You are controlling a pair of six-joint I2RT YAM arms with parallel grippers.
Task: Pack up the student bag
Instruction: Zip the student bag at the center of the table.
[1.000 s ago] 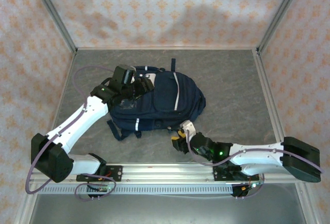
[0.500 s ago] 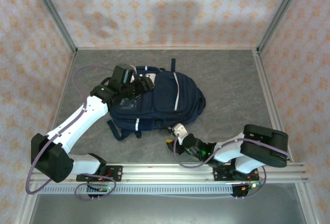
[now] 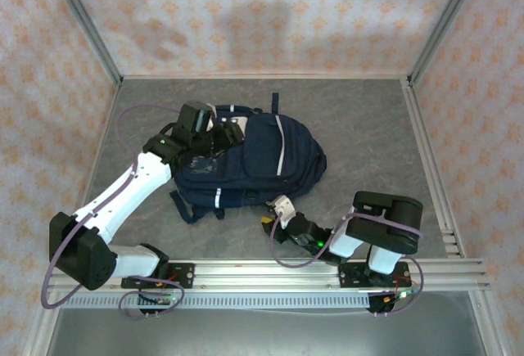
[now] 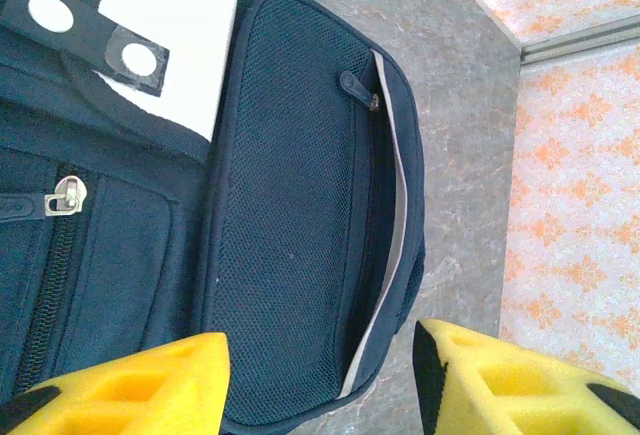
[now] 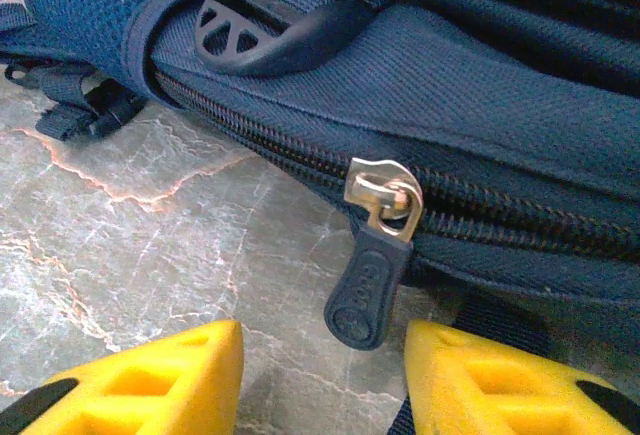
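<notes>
Overhead, the student bag (image 3: 250,159) lies on the table (image 3: 368,143). Close up, the spread right claw (image 5: 320,375) faces a zipper pull (image 5: 367,290), the spread left claw (image 4: 320,380) a mesh pocket (image 4: 290,205).

The student bag (image 3: 254,159) lies flat on the table (image 3: 368,143), left of centre, with a strap (image 3: 190,206) trailing from its near-left corner toward the near edge. The left gripper (image 3: 223,137) stands over the bag's left part, above the mesh pocket (image 4: 290,205). The right gripper (image 3: 272,218) sits low at the bag's near edge, with a zipper pull (image 5: 368,290) hanging between its fingers, touching neither.
</notes>
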